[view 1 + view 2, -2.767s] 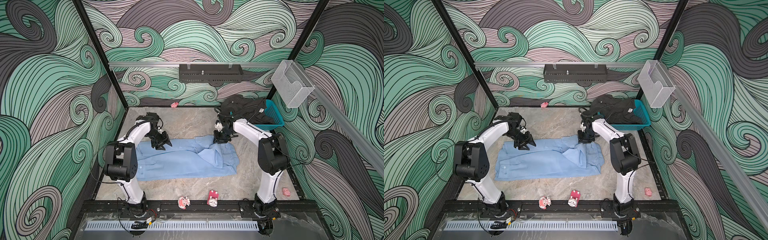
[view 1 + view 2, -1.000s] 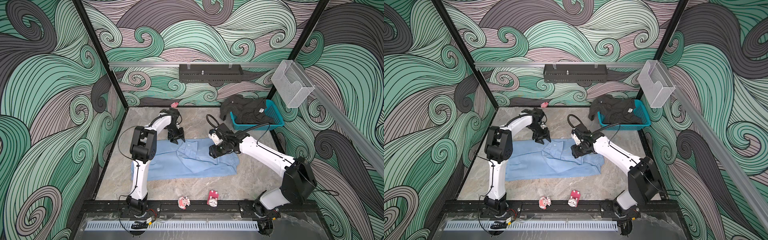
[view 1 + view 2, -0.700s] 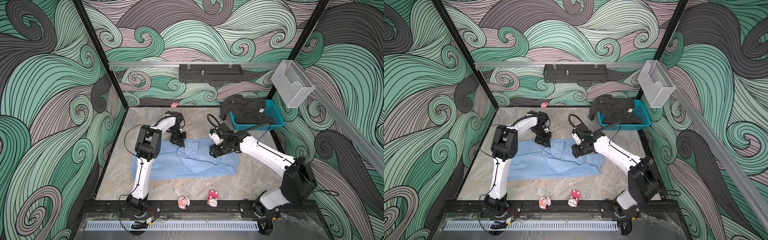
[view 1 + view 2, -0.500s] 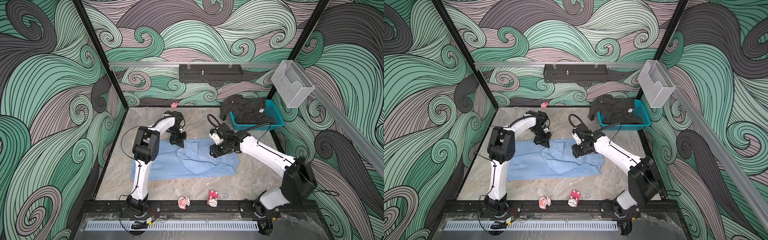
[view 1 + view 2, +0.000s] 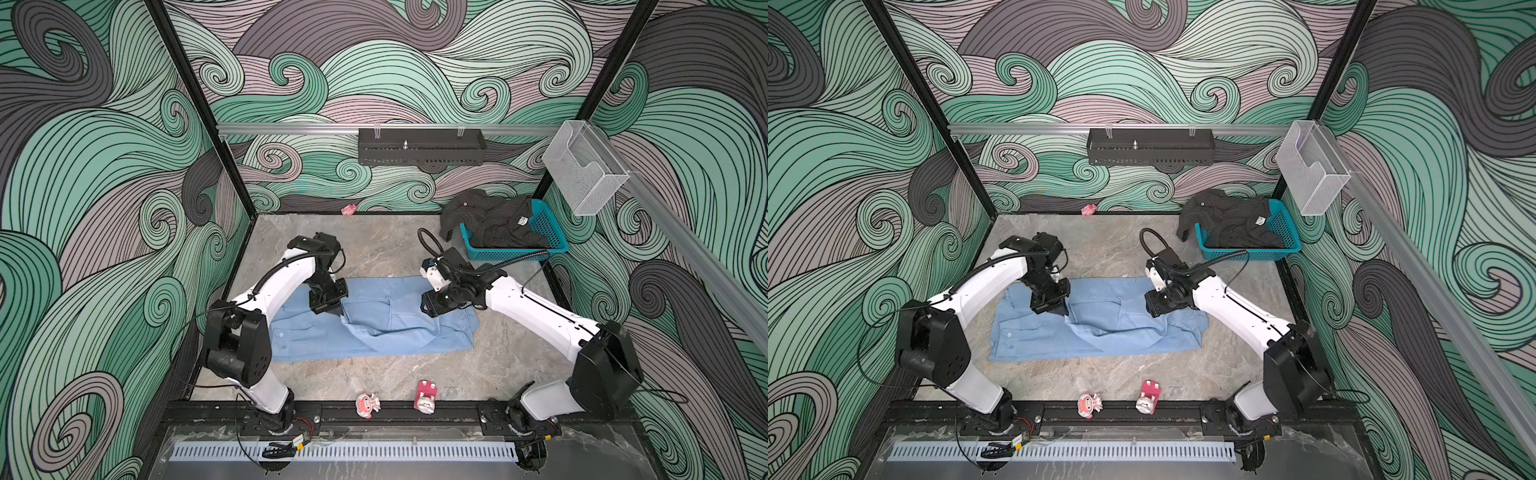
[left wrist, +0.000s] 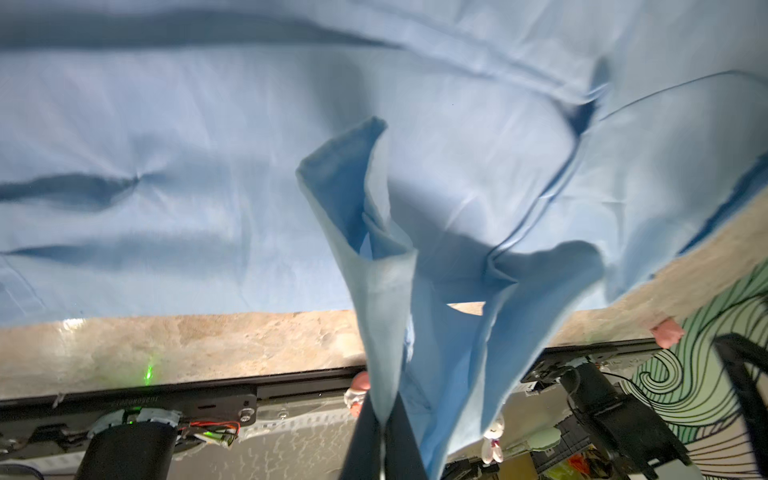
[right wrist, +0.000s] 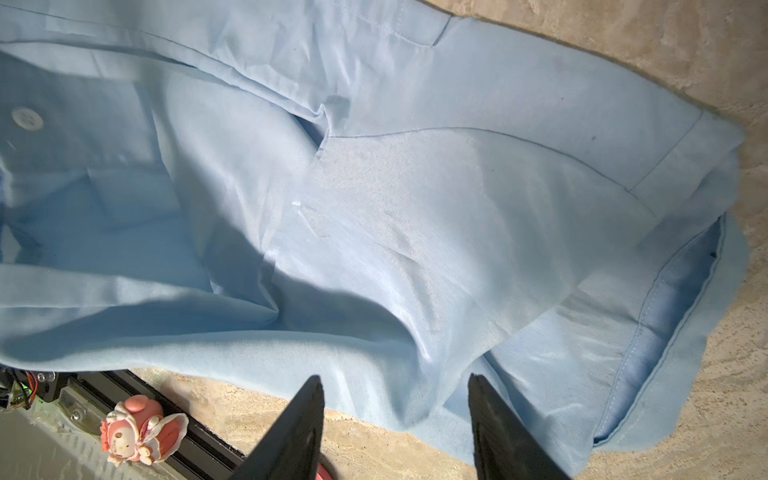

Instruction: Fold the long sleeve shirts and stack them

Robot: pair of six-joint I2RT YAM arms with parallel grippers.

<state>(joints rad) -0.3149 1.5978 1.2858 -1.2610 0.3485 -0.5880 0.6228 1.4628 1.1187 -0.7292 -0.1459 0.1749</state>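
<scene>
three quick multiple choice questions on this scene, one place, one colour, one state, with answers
1. Where is the black shirt?
A. in the basket
B. on the wall shelf
C. on the front rail

2. What colour is the basket?
A. red
B. white
C. teal

3. What state is the left claw in?
A. open, holding nothing
B. shut on the blue shirt
C. shut on the basket

Answers:
1. A, it is heaped in the basket and spills over the rim.
2. C, both top views show teal mesh.
3. B, the left wrist view shows raised blue cloth pinched in the claw.
</scene>
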